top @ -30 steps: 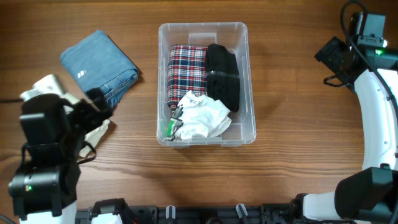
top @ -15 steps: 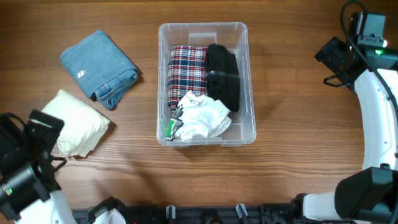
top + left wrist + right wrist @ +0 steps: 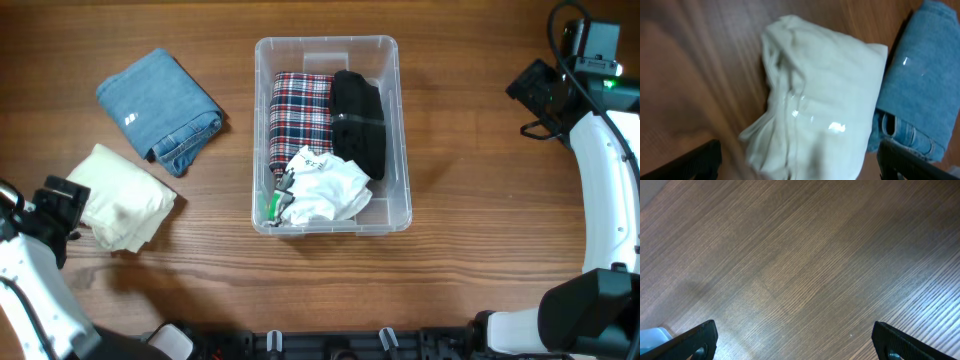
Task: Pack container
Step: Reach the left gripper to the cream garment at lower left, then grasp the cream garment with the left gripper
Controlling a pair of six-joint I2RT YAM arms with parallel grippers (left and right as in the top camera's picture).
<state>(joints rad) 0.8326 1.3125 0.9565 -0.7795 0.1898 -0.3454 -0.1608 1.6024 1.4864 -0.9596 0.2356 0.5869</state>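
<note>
Plastic container [image 3: 325, 42], clear-walled, sits unmoved at upper centre of the worktop [image 3: 480, 260], holding plaid, black and white clothing [image 3: 320, 185]. The left gripper [image 3: 800, 162], jaws spread, has withdrawn further toward the lower left, just beside the cream garment [image 3: 125, 195] near the folded denim [image 3: 160, 108]. The right gripper [image 3: 795, 342], also spread, remains at upper right.

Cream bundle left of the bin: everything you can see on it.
The cream bundle is soft, loosely folded fabric with glossy glints, perhaps a clear wrap. It lies on the wooden table, outside the container, one edge near the folded jeans. The open left tool is beside it, not gripping.
</note>
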